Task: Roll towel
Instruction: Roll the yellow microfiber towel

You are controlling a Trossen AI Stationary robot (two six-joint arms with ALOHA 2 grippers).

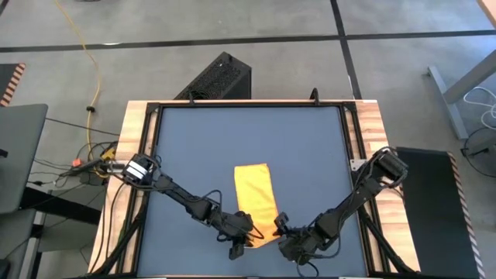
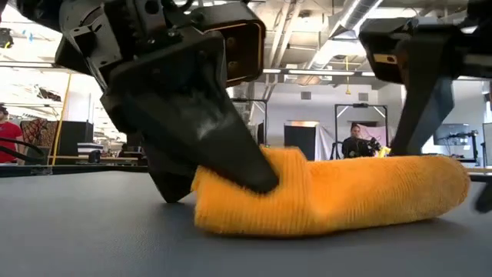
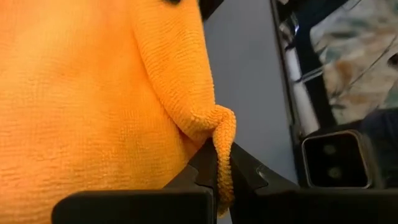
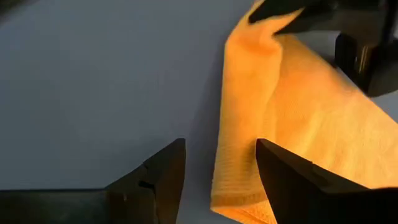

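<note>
Yellow-orange towel [image 1: 256,200] lies on the bench [image 1: 194,139] as a long strip, its near end folded over; left gripper [image 3: 216,177] fingers clamped on that end's corner, likely to start the roll, while right gripper [image 4: 221,163] fingers stand apart beside it.

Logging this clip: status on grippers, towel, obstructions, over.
Left gripper shut on the towel, pinching its near edge. Right gripper open, beside that same end, holding nothing. Towel long and narrow on the table, near end bunched. Nothing in the way.
</note>
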